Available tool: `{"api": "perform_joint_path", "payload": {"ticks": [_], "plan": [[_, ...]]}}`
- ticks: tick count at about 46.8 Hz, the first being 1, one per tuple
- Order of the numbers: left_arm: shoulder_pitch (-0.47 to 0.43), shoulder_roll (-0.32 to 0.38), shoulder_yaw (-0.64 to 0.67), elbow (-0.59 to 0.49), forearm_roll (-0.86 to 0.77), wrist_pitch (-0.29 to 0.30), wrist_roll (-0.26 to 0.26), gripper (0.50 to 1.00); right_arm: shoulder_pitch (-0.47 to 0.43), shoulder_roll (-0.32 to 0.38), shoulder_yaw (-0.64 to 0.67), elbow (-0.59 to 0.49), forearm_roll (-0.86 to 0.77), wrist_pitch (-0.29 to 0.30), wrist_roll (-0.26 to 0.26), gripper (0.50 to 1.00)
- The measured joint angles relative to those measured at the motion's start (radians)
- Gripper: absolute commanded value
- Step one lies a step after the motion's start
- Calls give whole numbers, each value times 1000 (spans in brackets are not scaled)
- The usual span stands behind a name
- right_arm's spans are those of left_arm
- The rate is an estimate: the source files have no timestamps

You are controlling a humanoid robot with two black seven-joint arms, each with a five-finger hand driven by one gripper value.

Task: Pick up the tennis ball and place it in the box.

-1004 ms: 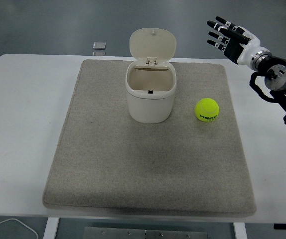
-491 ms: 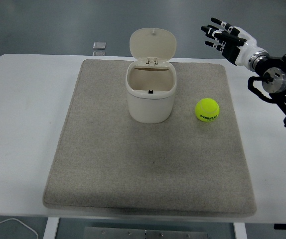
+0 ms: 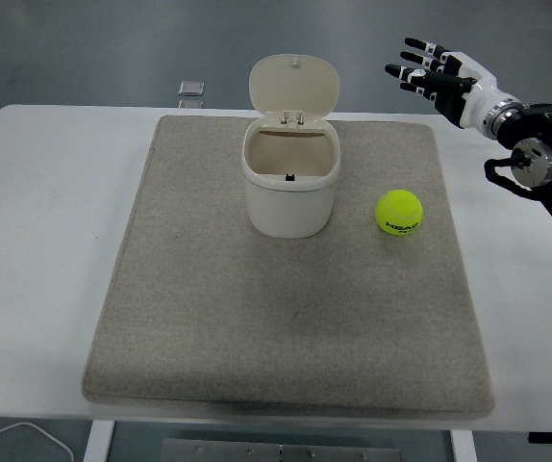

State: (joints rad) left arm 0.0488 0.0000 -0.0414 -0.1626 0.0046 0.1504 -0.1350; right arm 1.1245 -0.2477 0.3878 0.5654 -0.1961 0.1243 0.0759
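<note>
Ball: yellow-green, dark print on its near side, resting on the mat, just right of the box and apart from it.

Cable: white, bottom left corner, cut off by the frame edge.

Table: white; its near edge is partly out of frame.

Mat: grey-beige, rectangular, covering most of the table.

Small object: past the mat's far edge; too small to identify.

Box: cream, upright on the far middle of the mat, hinged lid standing open; a dark spot shows inside, its floor mostly hidden by the front wall.

My right hand: raised beyond the mat's far right corner, fingers spread, holding nothing, well apart from the ball. My forearm runs off the right edge.
</note>
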Motion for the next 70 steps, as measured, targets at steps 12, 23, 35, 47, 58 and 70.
{"api": "perform_joint_path", "payload": {"ticks": [12,23,35,47,58,70], "plan": [[0,0,0,0,0,0,0,996,-3,-81,-20,55,-128,76,21,919],[0,0,0,0,0,0,0,996,8,-151,-91,101,-292,149,105,919],[0,0,0,0,0,0,0,996,1,-196,-136,154,-545,215,141,919],[-1,0,0,0,0,0,0,996,8,-238,-177,221,-690,219,202,919],[-1,0,0,0,0,0,0,996,16,-268,-183,288,-844,225,275,919],[-1,0,0,0,0,0,0,996,14,-270,-207,327,-1001,225,322,919]]}}
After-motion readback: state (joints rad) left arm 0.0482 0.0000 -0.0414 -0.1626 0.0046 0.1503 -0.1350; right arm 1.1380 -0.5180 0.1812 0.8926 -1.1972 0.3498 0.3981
